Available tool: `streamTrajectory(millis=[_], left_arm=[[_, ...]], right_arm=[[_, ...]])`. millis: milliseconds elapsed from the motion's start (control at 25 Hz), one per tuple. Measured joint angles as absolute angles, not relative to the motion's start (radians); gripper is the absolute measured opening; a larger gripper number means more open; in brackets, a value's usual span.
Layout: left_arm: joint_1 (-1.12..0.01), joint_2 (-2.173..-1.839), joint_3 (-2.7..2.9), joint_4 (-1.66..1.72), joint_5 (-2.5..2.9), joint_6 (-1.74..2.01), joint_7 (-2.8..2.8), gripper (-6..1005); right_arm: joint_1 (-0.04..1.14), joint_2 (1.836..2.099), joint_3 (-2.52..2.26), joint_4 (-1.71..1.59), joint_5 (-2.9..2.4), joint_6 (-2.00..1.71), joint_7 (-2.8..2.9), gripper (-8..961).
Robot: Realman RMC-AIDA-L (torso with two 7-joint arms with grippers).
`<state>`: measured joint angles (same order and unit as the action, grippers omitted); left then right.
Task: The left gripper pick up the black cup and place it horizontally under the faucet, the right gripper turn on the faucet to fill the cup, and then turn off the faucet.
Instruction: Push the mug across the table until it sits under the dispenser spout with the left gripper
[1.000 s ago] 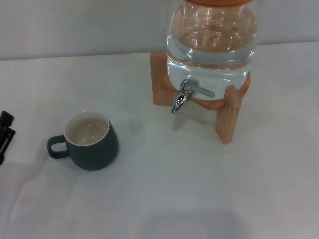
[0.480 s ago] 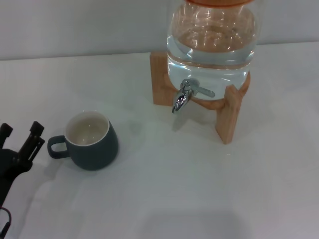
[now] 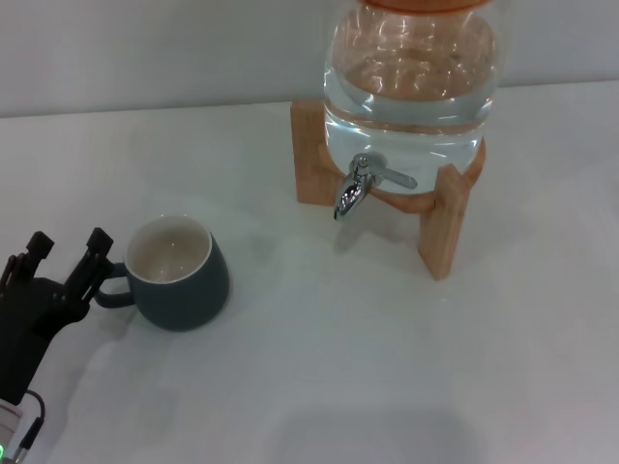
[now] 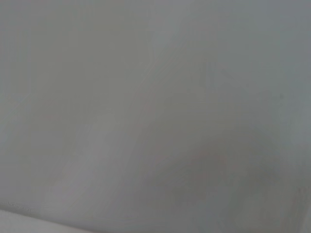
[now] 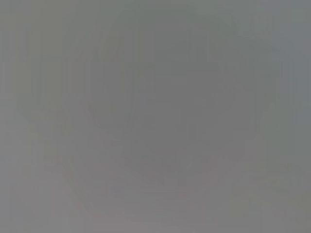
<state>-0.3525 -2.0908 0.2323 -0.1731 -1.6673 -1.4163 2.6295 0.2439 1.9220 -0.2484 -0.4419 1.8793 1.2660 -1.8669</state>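
The black cup [image 3: 179, 275] stands upright on the white table at the left, cream inside showing, its loop handle pointing left. My left gripper [image 3: 70, 247] is open at the left edge of the head view, its fingertips [image 3: 100, 239] right at the cup's handle, not closed on it. The chrome faucet [image 3: 355, 186] hangs from the clear glass water jar [image 3: 411, 72], its lever pointing right. The space under the spout is bare. My right gripper is out of view. Both wrist views show only a blank grey surface.
The jar sits on a wooden stand [image 3: 440, 217] at the back right. The white table [image 3: 319, 367] stretches open in front and to the right of the cup.
My left gripper has come in from the left edge and moved right toward the cup, its fingers now at the handle. The cup and faucet have not moved.
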Motion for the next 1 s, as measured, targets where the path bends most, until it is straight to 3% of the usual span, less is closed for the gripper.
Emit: streamTrajectory(millis=[1000], left_arm=[[-0.245,-2.095,0.232,-0.193,-1.648,-1.560,2.751,879]], right_arm=[[0.245,1.914,-0.249,-0.437,1.878,1.232,-1.879,841]])
